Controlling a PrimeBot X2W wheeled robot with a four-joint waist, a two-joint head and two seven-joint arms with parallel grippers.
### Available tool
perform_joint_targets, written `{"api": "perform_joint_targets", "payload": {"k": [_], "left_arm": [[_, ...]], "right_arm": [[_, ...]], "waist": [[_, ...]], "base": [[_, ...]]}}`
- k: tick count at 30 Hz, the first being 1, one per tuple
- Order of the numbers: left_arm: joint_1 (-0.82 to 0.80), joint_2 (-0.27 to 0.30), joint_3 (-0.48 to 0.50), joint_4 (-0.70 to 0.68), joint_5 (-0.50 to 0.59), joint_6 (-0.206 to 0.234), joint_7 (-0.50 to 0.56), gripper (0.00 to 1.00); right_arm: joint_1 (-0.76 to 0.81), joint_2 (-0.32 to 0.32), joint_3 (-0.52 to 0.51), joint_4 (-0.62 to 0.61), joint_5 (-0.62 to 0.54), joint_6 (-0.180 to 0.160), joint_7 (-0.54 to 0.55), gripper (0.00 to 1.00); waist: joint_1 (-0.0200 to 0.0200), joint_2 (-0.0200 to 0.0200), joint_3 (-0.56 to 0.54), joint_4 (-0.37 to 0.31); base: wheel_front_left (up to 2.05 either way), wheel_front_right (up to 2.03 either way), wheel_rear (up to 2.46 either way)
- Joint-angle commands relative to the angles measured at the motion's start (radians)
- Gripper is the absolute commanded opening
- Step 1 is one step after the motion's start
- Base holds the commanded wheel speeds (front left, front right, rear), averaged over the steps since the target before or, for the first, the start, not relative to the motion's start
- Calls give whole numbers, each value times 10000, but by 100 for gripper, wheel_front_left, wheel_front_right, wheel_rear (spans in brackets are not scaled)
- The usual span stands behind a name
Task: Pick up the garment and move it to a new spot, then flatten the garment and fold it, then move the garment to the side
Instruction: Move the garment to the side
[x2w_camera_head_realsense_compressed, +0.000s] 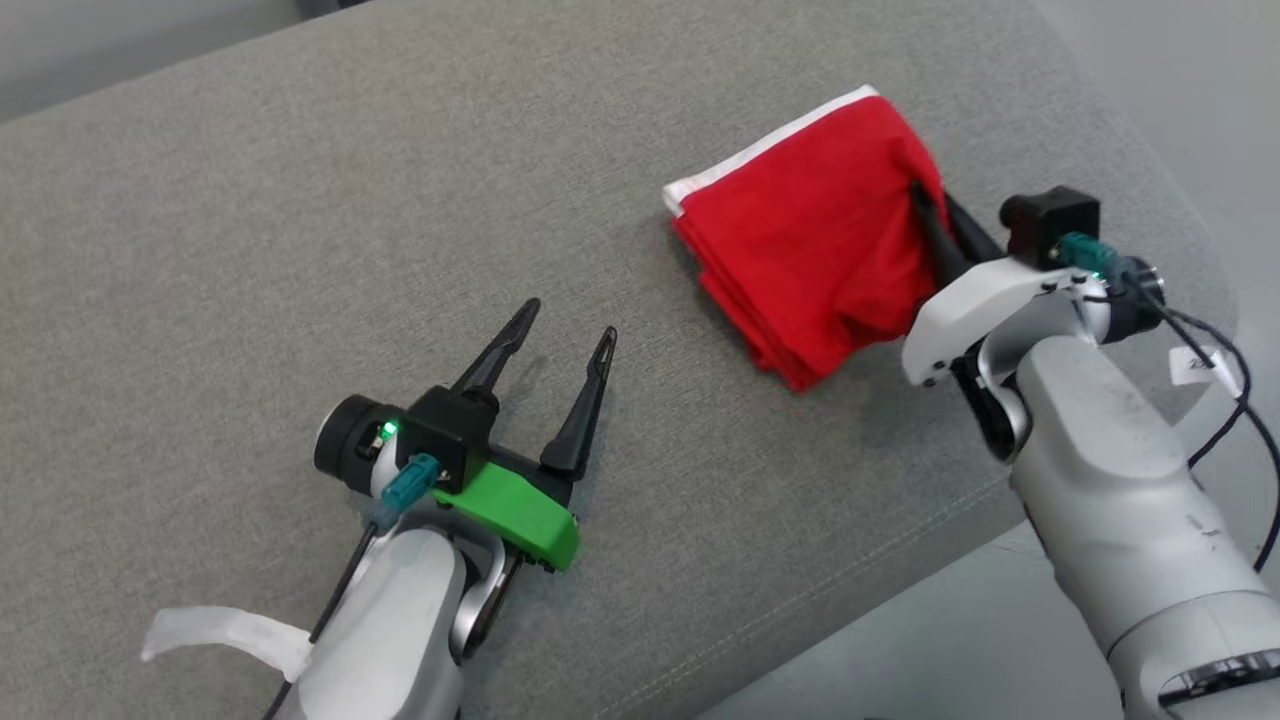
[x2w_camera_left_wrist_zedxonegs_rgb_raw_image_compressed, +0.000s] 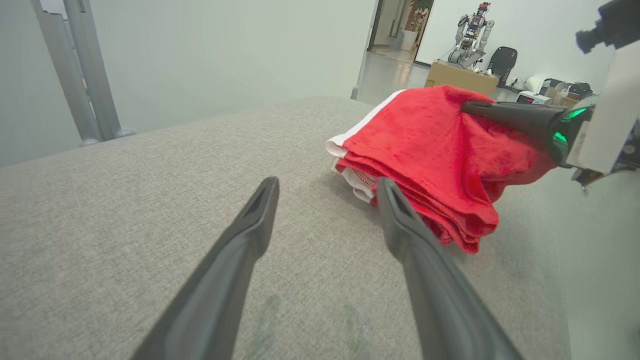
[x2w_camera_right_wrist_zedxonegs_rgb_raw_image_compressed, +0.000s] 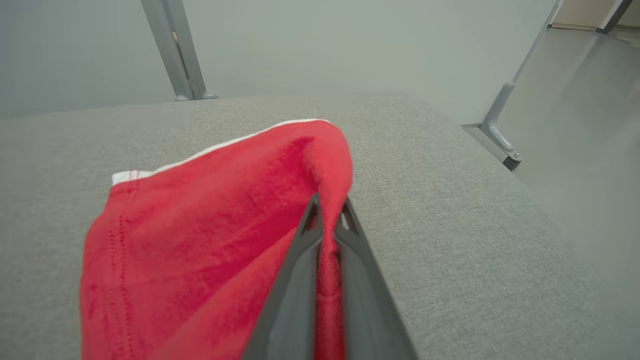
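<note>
– While the right gripper (x2w_camera_head_realsense_compressed: 930, 200) is buried in that red cloth, is it actually gripping anything?
– Yes. Its 2 dark fingers are closed together on a fold of the red garment (x2w_camera_head_realsense_compressed: 810, 240). The right wrist view shows a ridge of fabric squeezed between them.
– Where does the garment sit?
– On the grey upholstered surface (x2w_camera_head_realsense_compressed: 300, 200), toward its right end. It is folded into several layers, with a white band along the far edge. The pinched part stands higher than the rest, and the lower layers rest on the upholstery.
– And the left gripper (x2w_camera_head_realsense_compressed: 569, 320)?
– Spread wide, with nothing between its fingers. It is low over bare upholstery, well apart from the garment on the robot's left, with its fingers pointing toward the far side. Whether it touches the surface I cannot tell.
– Anything else worth noting?
– That gripper has a green bracket (x2w_camera_head_realsense_compressed: 515, 510) at its base, and a strip of white tape (x2w_camera_head_realsense_compressed: 220, 630) hangs from the forearm. In the left wrist view, a small grey robot (x2w_camera_left_wrist_zedxonegs_rgb_raw_image_compressed: 470, 35) stands on a cardboard box (x2w_camera_left_wrist_zedxonegs_rgb_raw_image_compressed: 452, 75) far behind the garment.
</note>
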Motion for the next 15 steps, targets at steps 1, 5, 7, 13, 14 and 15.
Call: {"api": "perform_joint_targets", "payload": {"k": [1,5,7,13,14,15], "left_arm": [[-184,203,98,-84,105,-20,-1,100],[-382,437,110,-388,233,-21,-1,100],[-438,562,87,-531,298,-21,-1,100],[-520,784,-20,-857,376,-22,0,100],[-490,807,-31,-871,382,-22,5,100],[-475,820,-53,-887,393,-20,6,100]], "right_arm": [[-338,-95,-207,167,-254,-5,-1,0],[-1203,-459,-1104,563,-973,-7,1,0],[-1499,-705,-1631,718,-1367,-7,1,0],[-2126,-1508,-3551,990,-2429,-7,1,0],[-2153,-1613,-3851,1027,-2655,-7,-1,0],[-2178,-1708,-4131,1033,-2887,-7,-1,0]], "waist": [[0,0,1229,989],[0,0,1903,1305],[0,0,2174,1430],[0,0,2618,1722],[0,0,2637,1758],[0,0,2654,1794]], "base": [[0,0,0],[0,0,0],[0,0,0],[0,0,0],[0,0,0],[0,0,0]]}}
